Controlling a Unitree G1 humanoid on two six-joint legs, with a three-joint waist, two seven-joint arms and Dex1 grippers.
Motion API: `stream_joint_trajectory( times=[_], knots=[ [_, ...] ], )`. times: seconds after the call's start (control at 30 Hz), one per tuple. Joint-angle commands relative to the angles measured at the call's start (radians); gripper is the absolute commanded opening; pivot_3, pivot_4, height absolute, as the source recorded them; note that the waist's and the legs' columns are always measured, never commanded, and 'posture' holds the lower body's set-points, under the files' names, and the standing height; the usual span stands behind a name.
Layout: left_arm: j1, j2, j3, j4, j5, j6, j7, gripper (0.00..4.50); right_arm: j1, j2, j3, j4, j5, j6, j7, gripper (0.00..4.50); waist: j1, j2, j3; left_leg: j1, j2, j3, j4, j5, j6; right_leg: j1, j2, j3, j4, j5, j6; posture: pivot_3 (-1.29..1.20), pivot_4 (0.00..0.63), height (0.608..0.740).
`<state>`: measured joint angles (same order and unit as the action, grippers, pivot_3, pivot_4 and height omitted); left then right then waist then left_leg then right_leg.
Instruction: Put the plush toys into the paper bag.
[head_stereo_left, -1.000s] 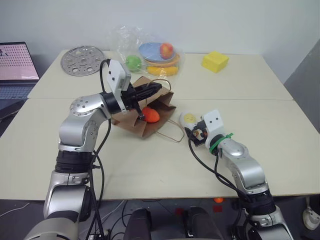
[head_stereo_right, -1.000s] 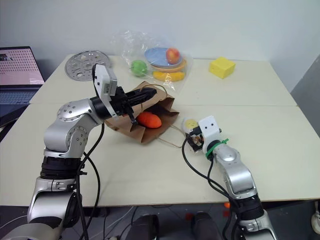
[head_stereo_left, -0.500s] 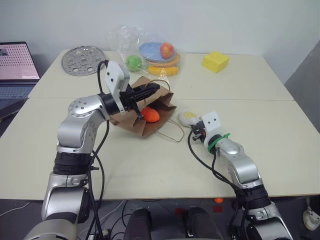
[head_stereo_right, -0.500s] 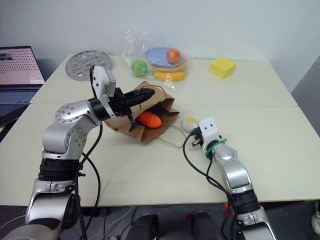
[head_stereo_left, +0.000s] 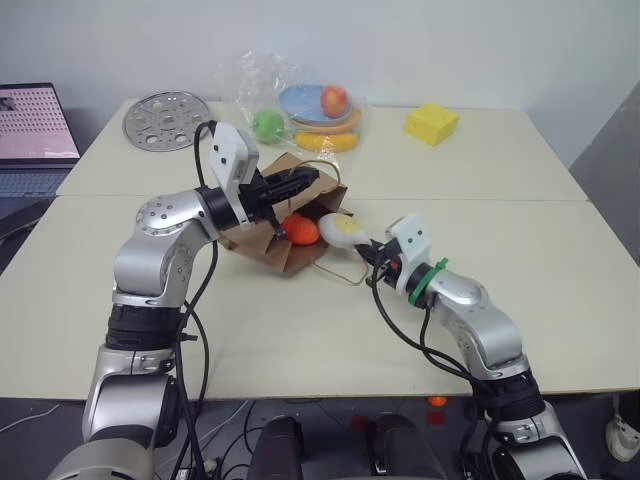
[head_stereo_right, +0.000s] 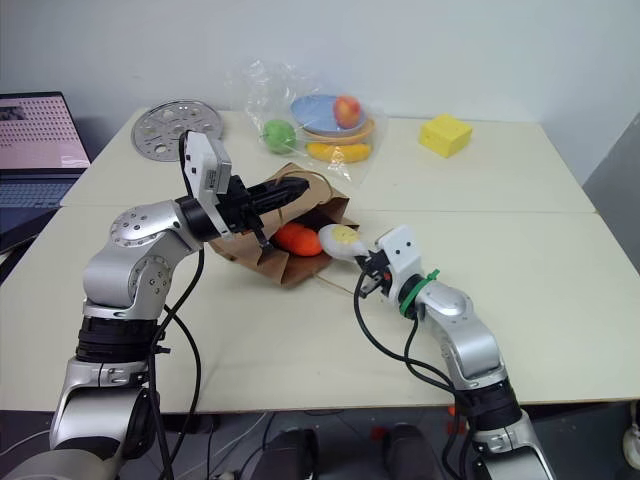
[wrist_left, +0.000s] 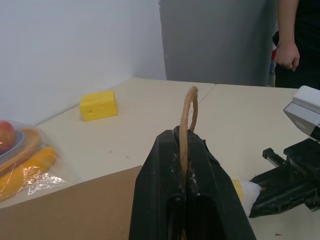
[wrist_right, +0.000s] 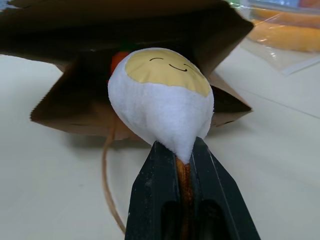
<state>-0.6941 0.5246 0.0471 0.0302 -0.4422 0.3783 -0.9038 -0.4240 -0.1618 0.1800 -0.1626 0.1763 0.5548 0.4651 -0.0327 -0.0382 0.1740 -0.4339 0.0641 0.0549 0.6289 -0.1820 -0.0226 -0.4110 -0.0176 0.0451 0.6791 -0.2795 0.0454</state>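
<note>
Left gripper is clamping the paper bag's string handle, lifting its mouth; carrot plush is lying inside. Right gripper is pinching the egg plush, holding it at the bag's mouth.

You are looking at a robotics lab or test room. Two plain cream rectangular tables are pushed together against a bare white wall. An open laptop with a lit pink screen sits to the robot's left. Loose black cables trail below the table edge, and a person stands nearby.
</note>
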Motion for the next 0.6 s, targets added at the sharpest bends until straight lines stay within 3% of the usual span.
stream_joint_trajectory(
  times=[0.03, 0.23, 0.6],
  knots=[
    [-0.018, 0.000, 0.012, -0.034, 0.001, -0.022, 0.008, 0.00, -0.096, 0.062, -0.009, 0.057, 0.017, -0.010, -0.026, 0.03, -0.001, 0.000, 0.000, 0.000, 0.000, 0.000, 0.000, 0.000, 0.000, 0.000, 0.000, 0.000, 0.000, 0.000, 0.000, 0.00, 0.150, 0.740],
    [-0.028, -0.005, 0.005, -0.028, 0.001, -0.026, 0.004, 0.00, -0.241, 0.161, -0.044, 0.263, 0.046, -0.023, -0.034, 0.03, 0.001, 0.000, 0.000, 0.000, 0.000, -0.001, 0.000, 0.000, 0.000, 0.000, 0.000, -0.001, 0.000, 0.000, 0.000, 0.00, 0.150, 0.740],
    [-0.014, -0.005, 0.004, -0.063, -0.019, -0.004, -0.003, 0.00, -0.489, 0.282, -0.098, 0.707, 0.035, -0.242, -0.056, 0.03, 0.000, 0.000, 0.000, 0.000, 0.000, -0.001, -0.001, 0.000, 0.000, 0.000, 0.000, -0.001, 0.001, 0.000, 0.000, 0.00, 0.150, 0.740]
  ],
)
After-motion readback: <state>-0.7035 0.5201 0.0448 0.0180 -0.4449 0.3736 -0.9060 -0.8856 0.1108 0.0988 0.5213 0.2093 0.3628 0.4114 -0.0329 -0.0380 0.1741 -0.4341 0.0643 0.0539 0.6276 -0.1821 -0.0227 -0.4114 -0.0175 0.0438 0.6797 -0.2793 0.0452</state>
